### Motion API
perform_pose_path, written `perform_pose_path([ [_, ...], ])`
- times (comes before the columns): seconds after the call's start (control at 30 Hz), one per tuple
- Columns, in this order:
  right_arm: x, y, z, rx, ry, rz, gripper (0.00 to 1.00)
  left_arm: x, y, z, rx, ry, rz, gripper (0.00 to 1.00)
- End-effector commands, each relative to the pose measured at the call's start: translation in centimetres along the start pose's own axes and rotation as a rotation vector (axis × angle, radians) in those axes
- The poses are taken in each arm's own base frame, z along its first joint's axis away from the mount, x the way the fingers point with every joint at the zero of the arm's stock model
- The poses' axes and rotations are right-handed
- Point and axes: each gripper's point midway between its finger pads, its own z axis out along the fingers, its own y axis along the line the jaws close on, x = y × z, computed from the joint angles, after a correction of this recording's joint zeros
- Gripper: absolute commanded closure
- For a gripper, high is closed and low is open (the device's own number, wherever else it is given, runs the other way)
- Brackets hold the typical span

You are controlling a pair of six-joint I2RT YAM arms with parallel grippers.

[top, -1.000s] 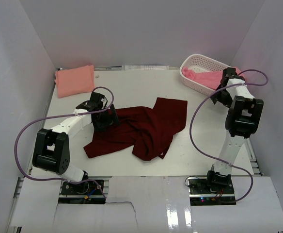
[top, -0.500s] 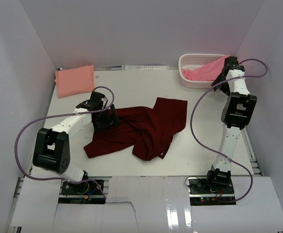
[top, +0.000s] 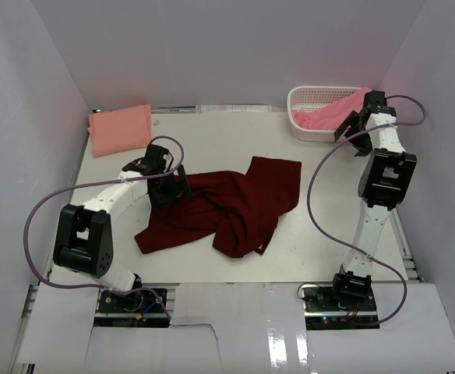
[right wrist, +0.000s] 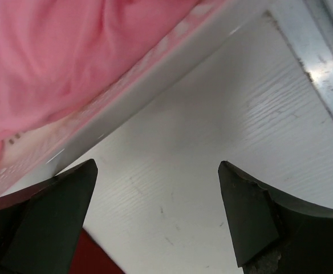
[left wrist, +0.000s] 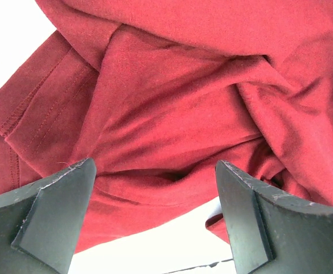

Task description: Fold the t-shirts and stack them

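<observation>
- The dark maroon t-shirt (top: 227, 206) is lying crumpled and unfolded at the middle of the table (top: 212, 140). The salmon-peach t-shirt (top: 121, 129) is resting as a flat folded square at the far left. The brighter pink t-shirt (top: 333, 115) is being kept in the white basket (top: 309, 131) at the far right, draped over its rim.
- The left gripper (left wrist: 155, 194) is being held spread wide over the maroon shirt's left edge, and nothing is being grasped. Bunched folds are lying between the jaws, so several layers could be pinched at once. The shirt would then be dragged as a lump and not spread out.
- The right gripper (right wrist: 158, 200) is likewise being held wide apart and empty, just on the near side of the basket, over bare table. Pink cloth is showing only at the edge of its wrist view, so a closing here would probably catch nothing, or only the basket wall.
- If the pink shirt is pulled while it is snagged on the lattice, the light basket could be tipped or hauled along with it.
</observation>
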Motion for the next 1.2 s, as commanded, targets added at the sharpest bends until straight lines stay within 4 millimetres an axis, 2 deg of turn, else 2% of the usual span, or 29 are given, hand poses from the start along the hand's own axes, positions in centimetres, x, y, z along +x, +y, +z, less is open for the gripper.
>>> perform_pose_path([
  [0.0, -3.1, 7.0, -6.3, -0.265, -0.178, -0.089, 0.07, -2.0, -1.3, -2.2, 0.030, -0.073, 0.016, 0.03],
  [0.03, -2.6, 7.2, -7.1, -0.276, -0.178, -0.119, 0.07, -2.4, -1.4, -2.6, 0.024, -0.084, 0.018, 0.03],
  [0.07, -2.5, 7.9, -9.5, -0.309, -0.195, -0.141, 0.08, -2.7, -1.5, -2.8, 0.022, -0.092, 0.024, 0.03],
  [0.1, -0.5, 8.4, -9.8, -0.317, -0.165, -0.176, 0.08, -2.9, -1.5, -3.0, 0.019, -0.099, 0.026, 0.03],
  [0.13, 0.5, 8.9, -10.7, -0.341, -0.160, -0.214, 0.08, -3.3, -1.6, -3.3, 0.016, -0.111, 0.027, 0.03],
  [0.17, 1.7, 10.7, -13.4, -0.398, -0.183, -0.268, 0.08, -3.4, -1.7, -3.5, 0.016, -0.116, 0.031, 0.03],
  [0.23, 4.8, 11.7, -15.3, -0.441, -0.150, -0.347, 0.08, -3.8, -1.9, -3.9, 0.021, -0.124, 0.032, 0.02],
  [0.27, 6.9, 12.8, -15.8, -0.457, -0.126, -0.398, 0.09, -4.1, -2.1, -4.1, 0.027, -0.133, 0.032, 0.02],
  [0.3, 10.0, 14.1, -16.4, -0.466, -0.081, -0.463, 0.09, -4.2, -2.3, -4.2, 0.030, -0.137, 0.034, 0.02],
  [0.33, 11.9, 13.9, -16.0, -0.446, -0.046, -0.496, 0.09, -4.4, -2.3, -4.2, 0.029, -0.139, 0.033, 0.02],
  [0.37, 14.2, 14.7, -16.6, -0.469, -0.022, -0.559, 0.08, -4.6, -2.4, -4.4, 0.030, -0.144, 0.033, 0.02],
  [0.47, 18.6, 14.4, -15.5, -0.479, 0.070, -0.623, 0.07, -5.1, -2.3, -4.0, 0.018, -0.144, 0.034, 0.02],
  [0.57, 20.2, 13.3, -14.1, -0.464, 0.116, -0.640, 0.06, -6.0, -1.7, -3.9, 0.024, -0.142, 0.016, 0.02],
  [0.8, 20.0, 12.8, -12.5, -0.403, 0.129, -0.657, 0.02, -10.2, 0.8, -5.3, 0.029, -0.193, -0.038, 0.02],
  [0.83, 20.1, 12.6, -11.9, -0.391, 0.141, -0.658, 0.09, -11.1, 1.3, -5.8, 0.021, -0.207, -0.051, 0.02],
  [0.9, 20.2, 12.6, -11.3, -0.383, 0.145, -0.662, 0.16, -11.6, 1.8, -5.7, 0.013, -0.208, -0.057, 0.02],
  [0.93, 20.2, 12.4, -10.4, -0.354, 0.149, -0.658, 0.18, -12.2, 2.0, -5.9, 0.012, -0.218, -0.063, 0.02],
  [1.13, 19.6, 11.3, -7.2, -0.235, 0.140, -0.658, 0.20, -12.7, 2.3, -5.5, 0.010, -0.211, -0.070, 0.02],
  [1.17, 19.4, 11.3, -6.9, -0.224, 0.131, -0.659, 0.24, -12.7, 2.4, -5.5, 0.007, -0.211, -0.069, 0.02],
])
